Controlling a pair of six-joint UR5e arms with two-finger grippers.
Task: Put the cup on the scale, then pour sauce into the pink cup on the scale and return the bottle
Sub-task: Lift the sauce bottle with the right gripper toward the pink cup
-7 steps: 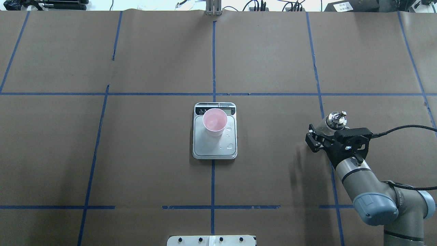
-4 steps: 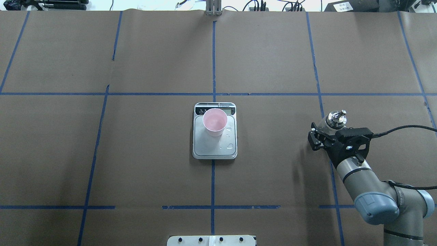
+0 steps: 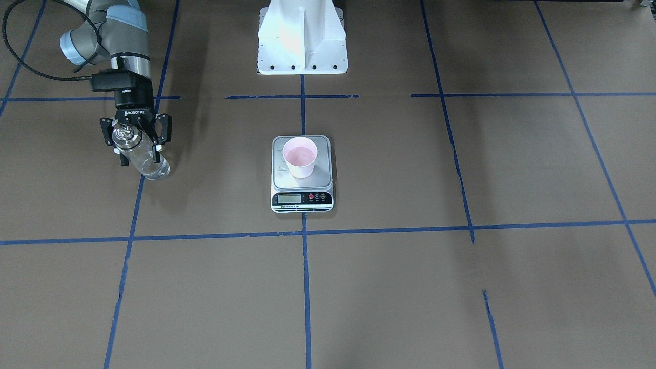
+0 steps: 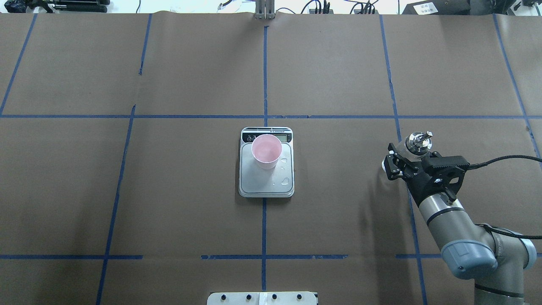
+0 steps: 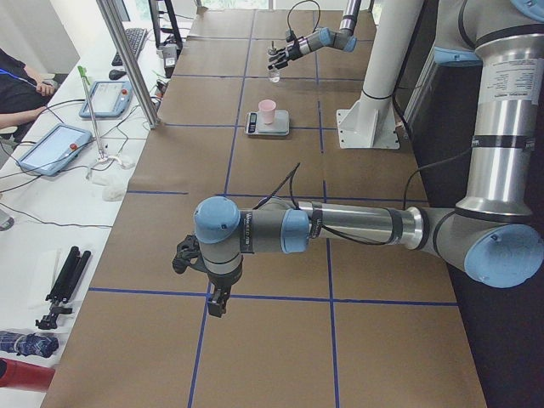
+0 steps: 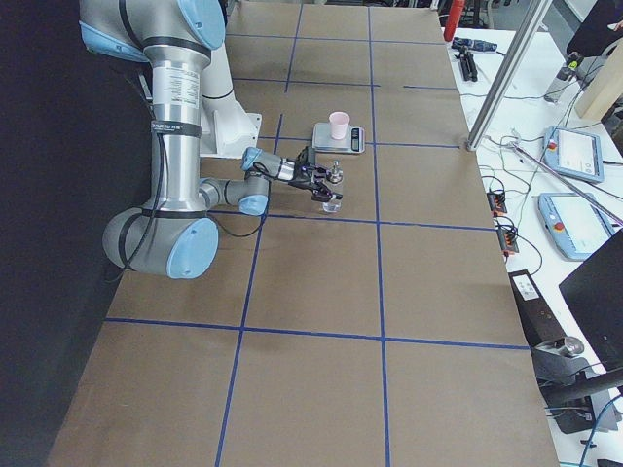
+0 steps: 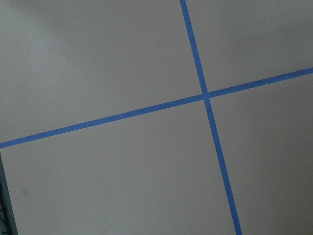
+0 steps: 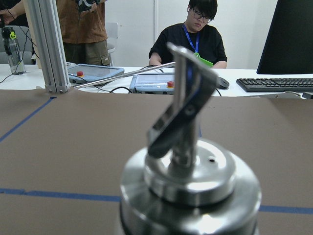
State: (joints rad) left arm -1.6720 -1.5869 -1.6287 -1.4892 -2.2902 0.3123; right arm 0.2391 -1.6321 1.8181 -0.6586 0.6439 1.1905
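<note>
Front cam first: the right gripper [image 3: 136,141] is clamped round the bottle [image 3: 149,163] way over on my screen's left, well apart from the scale [image 3: 322,178] in the middle. The glass is so clear I can barely trace its bottom edge, so I can't say if it's touching the paper [image 3: 461,307] or just off it. The cup [image 3: 300,158] stands upright on the scale's steel top, behind the display. The numbers are too small for me to read. Overhead, the arm covers nearly all the bottle and only the metal cap [image 4: 418,142] pokes out past the fingers. This view does give me droplets [image 4: 286,181] on the steel beside the cup, which the front cam hardly shows, and here the cup hides part of the display strip. Left-end cam is the only place I get the left gripper [image 5: 228,290]. It hangs high over the paper at the near end, and from this angle I can't tell whether it's apart or together. The bottle end of the table is tiny back there. Right-end cam shows the bottle upright in the gripper, close to a tape line, with scale and cup further along. Left wrist cam is just paper and a crossing of blue tape [image 7: 205,95], with no fingers in shot. Right wrist cam is filled by the cap and its angled spout, blurry low down, with the glass and fingers cut off. There are people [image 8: 195,34] at desks past the table edge.
</note>
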